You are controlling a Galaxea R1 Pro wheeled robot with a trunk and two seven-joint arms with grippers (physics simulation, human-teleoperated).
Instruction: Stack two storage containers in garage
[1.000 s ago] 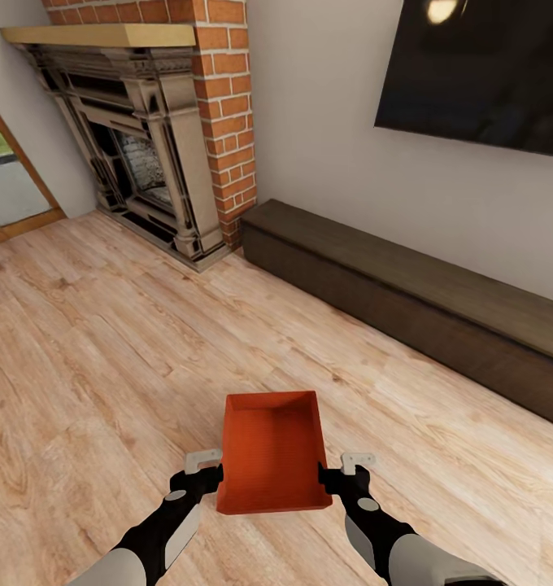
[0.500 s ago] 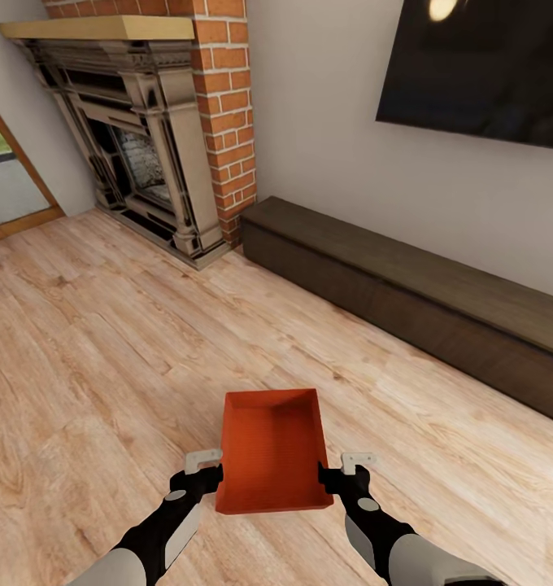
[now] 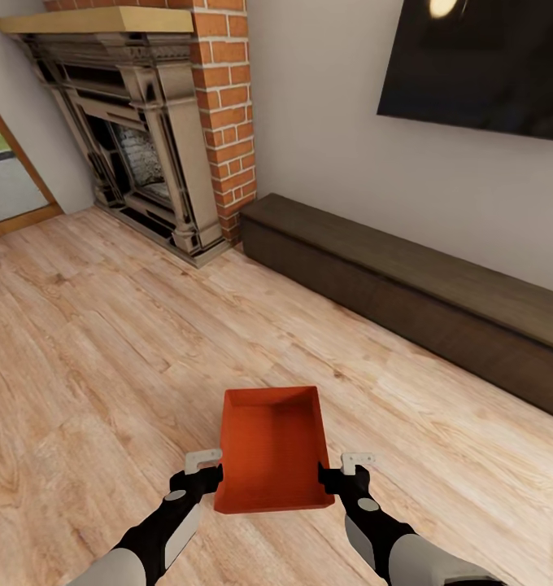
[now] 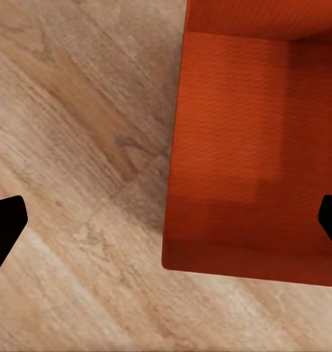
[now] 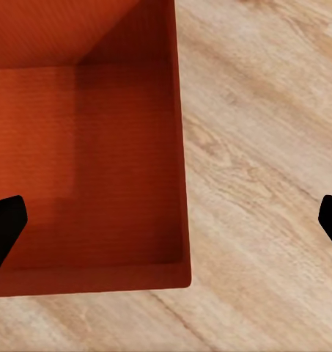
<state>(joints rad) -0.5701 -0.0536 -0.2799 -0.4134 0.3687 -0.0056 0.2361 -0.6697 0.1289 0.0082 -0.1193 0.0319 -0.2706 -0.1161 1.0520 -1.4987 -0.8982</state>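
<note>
One orange-red storage container (image 3: 268, 448) lies lengthwise between my two arms over the living room's light wood planks. It is empty, and I cannot tell whether it rests on them or hangs just above. My left gripper (image 3: 205, 470) is at its left long wall, and my right gripper (image 3: 346, 470) at its right long wall. In the left wrist view the left gripper (image 4: 168, 227) is open wide, with the container (image 4: 253, 147) wall between its fingertips. The right gripper (image 5: 166, 227) straddles the container's (image 5: 85, 147) other wall the same way, also open.
A long dark low bench (image 3: 407, 301) runs along the far wall under a black TV (image 3: 480, 65). A red brick fireplace (image 3: 154, 155) stands at the back left, beside a doorway (image 3: 8, 179). Wood flooring (image 3: 106, 342) stretches to the left and ahead.
The whole view has crept slightly upward, so the camera has moved. Both grippers keep their places at the container's sides.
</note>
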